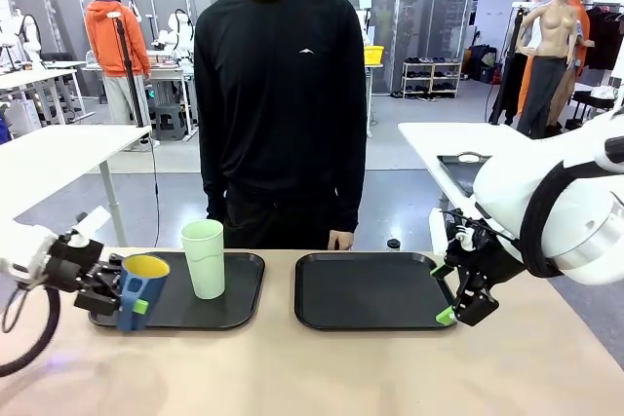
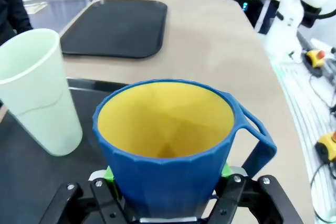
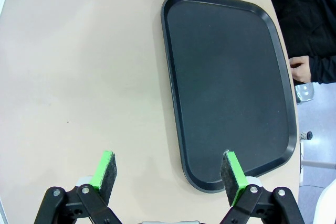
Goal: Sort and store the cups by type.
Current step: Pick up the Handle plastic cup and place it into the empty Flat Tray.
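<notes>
My left gripper (image 1: 125, 289) is shut on the blue mug (image 1: 142, 291), which is yellow inside, at the front left corner of the left black tray (image 1: 239, 304). In the left wrist view the green pads (image 2: 108, 173) press both sides of the mug (image 2: 165, 145), and its handle points right. The pale mint-green tumbler (image 1: 204, 258) stands upright on the same tray, just beyond the mug; the left wrist view shows the tumbler (image 2: 39, 93) at left. My right gripper (image 1: 460, 311) hangs open and holds nothing at the right tray's near right corner (image 3: 169, 176).
A second black tray (image 1: 370, 289) lies to the right with nothing on it (image 3: 231, 77). A person in black stands at the far edge, one hand (image 3: 299, 69) resting by that tray. Bare tabletop (image 1: 312, 367) runs along the front.
</notes>
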Tool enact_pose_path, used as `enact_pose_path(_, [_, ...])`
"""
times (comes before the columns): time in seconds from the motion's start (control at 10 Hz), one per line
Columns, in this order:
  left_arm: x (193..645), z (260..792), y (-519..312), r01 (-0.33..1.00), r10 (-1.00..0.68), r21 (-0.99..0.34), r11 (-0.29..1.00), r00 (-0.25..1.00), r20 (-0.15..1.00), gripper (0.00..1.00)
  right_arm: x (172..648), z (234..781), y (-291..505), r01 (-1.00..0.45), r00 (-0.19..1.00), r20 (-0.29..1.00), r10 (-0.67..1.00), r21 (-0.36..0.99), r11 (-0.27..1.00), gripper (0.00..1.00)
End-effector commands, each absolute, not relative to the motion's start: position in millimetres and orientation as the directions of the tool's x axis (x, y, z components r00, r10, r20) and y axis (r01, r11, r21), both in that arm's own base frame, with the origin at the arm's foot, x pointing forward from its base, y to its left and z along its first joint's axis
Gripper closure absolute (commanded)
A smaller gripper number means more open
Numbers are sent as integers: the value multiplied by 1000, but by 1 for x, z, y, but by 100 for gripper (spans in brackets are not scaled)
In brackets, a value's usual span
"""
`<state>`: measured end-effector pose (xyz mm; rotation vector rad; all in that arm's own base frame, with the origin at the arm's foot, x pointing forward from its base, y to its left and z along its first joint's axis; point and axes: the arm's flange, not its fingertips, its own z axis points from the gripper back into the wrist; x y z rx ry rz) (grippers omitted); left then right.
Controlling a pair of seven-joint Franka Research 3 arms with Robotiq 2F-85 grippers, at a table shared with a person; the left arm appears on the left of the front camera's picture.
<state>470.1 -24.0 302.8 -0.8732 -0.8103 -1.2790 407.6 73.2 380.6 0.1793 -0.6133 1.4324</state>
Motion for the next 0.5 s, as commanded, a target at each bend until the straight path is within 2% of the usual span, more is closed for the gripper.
enact_pose_path(0.0, [482,286,-31,993,-339,-74,88,100,935,26,406,380,75,-956,38,485,874,-236,173,0])
enact_pose_path(0.2, [479,268,-39,997,-156,-4,82,17,988,26,406,380,75,-956,38,485,874,-236,173,0])
enact_pose_path(0.3, [474,280,-37,992,-359,-99,77,120,926,26,406,380,75,-956,38,485,874,-236,173,0])
enact_pose_path(0.4, [474,280,-37,992,-359,-99,77,120,926,26,406,380,75,-956,38,485,874,-236,173,0])
